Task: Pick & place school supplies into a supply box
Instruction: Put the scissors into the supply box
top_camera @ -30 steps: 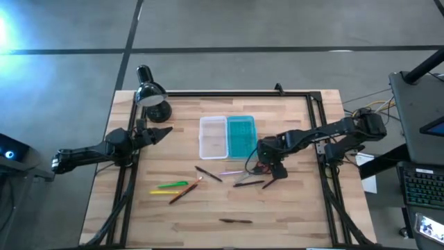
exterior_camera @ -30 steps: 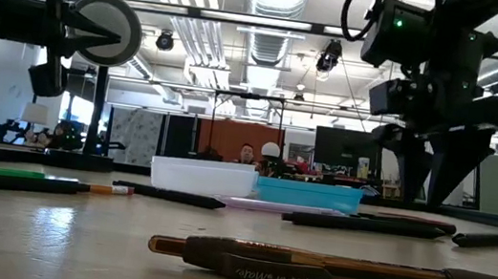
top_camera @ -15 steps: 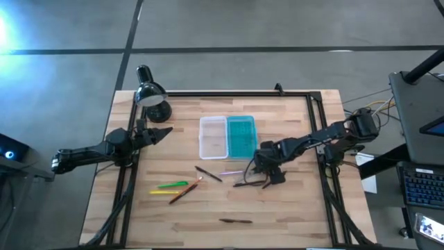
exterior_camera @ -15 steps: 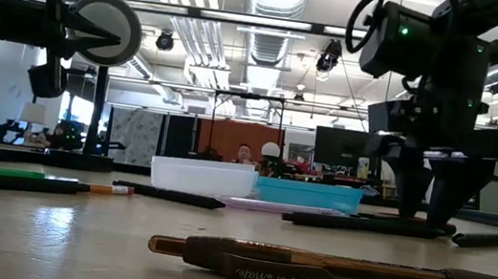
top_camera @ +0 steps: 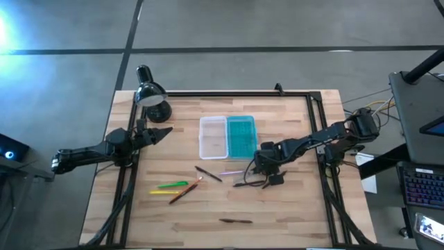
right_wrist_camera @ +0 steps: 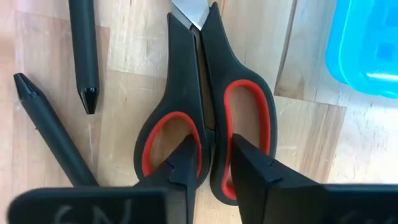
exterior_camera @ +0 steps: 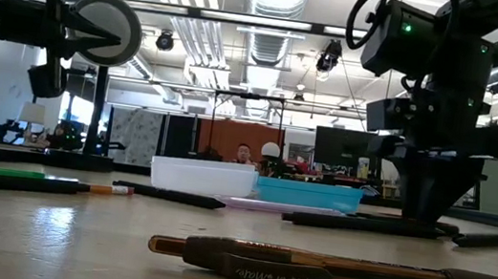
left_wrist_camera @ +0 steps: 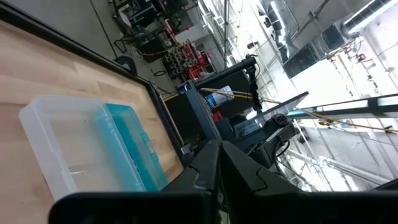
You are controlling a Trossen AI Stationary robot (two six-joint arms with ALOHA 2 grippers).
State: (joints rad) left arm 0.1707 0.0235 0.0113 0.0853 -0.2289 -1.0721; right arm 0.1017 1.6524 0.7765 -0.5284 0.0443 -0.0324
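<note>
Right of centre in the high view, the right claw (top_camera: 261, 171) is down on the worktop (top_camera: 291, 208), its fingers (right_wrist_camera: 186, 158) nearly closed around the scissors (right_wrist_camera: 205, 102) (red-lined handles, lying flat) just below the supply box (top_camera: 227, 136). The left claw (top_camera: 165, 130) waits closed at left.

Box (top_camera: 227, 136) placed mid-table (top_camera: 291, 208); lamp (top_camera: 153, 101) at far-left corner. Pens (top_camera: 179, 189) scattered before box. Scissors (right_wrist_camera: 205, 102) laid between box and right-hand black pens, near box corner.
</note>
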